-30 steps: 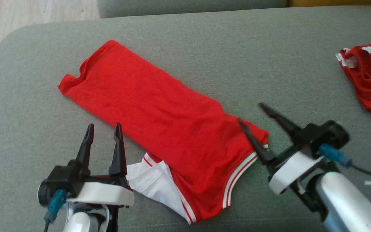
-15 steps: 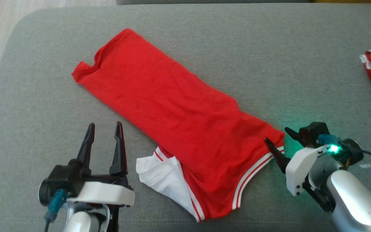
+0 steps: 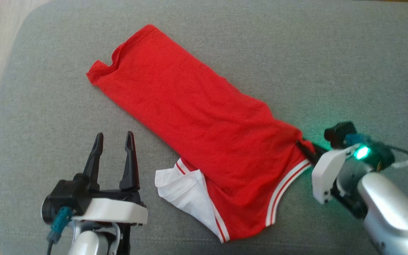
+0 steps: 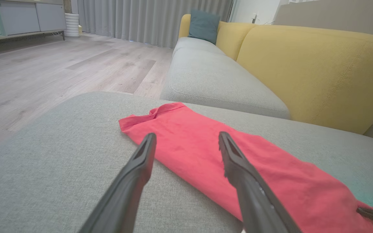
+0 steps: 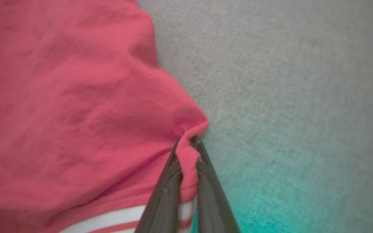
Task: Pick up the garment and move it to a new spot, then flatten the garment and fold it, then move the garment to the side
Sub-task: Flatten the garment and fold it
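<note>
Right gripper (image 3: pixel 302 146): fingers pinched together on a fold at the red garment's (image 3: pixel 197 113) corner, beside its white-striped hem.
Left gripper (image 3: pixel 114 136): fingers spread wide, holding nothing.
Garment: lies flat on the grey cushion (image 3: pixel 296 53), just right of the left gripper's fingertips.

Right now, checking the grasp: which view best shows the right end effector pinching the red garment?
Right wrist view: right end effector shut on the red garment, close up. Head view shows it small, partly hidden; left wrist view, a fingertip low right.
</note>
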### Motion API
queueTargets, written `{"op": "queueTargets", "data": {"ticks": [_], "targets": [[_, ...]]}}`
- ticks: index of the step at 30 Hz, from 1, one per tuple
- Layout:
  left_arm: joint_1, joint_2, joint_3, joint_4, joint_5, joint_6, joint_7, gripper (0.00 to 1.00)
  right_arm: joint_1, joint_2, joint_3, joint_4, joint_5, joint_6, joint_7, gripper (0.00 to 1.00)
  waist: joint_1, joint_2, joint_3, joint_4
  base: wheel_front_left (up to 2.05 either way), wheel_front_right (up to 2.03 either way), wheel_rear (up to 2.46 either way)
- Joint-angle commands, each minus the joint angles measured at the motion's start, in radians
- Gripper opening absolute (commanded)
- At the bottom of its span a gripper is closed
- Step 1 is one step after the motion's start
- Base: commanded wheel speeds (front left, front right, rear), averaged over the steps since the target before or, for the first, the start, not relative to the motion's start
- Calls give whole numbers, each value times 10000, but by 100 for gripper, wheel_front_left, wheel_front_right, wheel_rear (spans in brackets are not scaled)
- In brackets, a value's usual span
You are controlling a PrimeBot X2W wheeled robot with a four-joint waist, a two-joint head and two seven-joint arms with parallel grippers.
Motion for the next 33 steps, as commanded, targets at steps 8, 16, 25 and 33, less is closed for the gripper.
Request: {"op": "queueTargets", "data": {"ticks": [8, 16, 25, 33], "targets": [[-620, -22, 359, -531, 43, -28, -120, 100, -2145, -840, -623, 605, -546, -9, -392, 0, 0, 0, 426, 134, 0, 0, 0], [-942, -22, 122, -630, 41, -91, -120, 100, -4404, -1672, -1345, 2231, -1792, -9, -629, 0, 0, 0, 892, 664, 0, 0, 0], [-1199, -22, -174, -711, 5, -97, -120, 100, -6099, -2577, -1292, 3804, -2819, -9, -774, 0, 0, 0, 1286, 1546, 0, 0, 0], [-1200, -22, -333, -670, 30, -69, -120, 100, -6750, -2534, -1838, 5055, -3787, -9, -1950, 100, 0, 0, 1324, 1781, 0, 0, 0]]}}
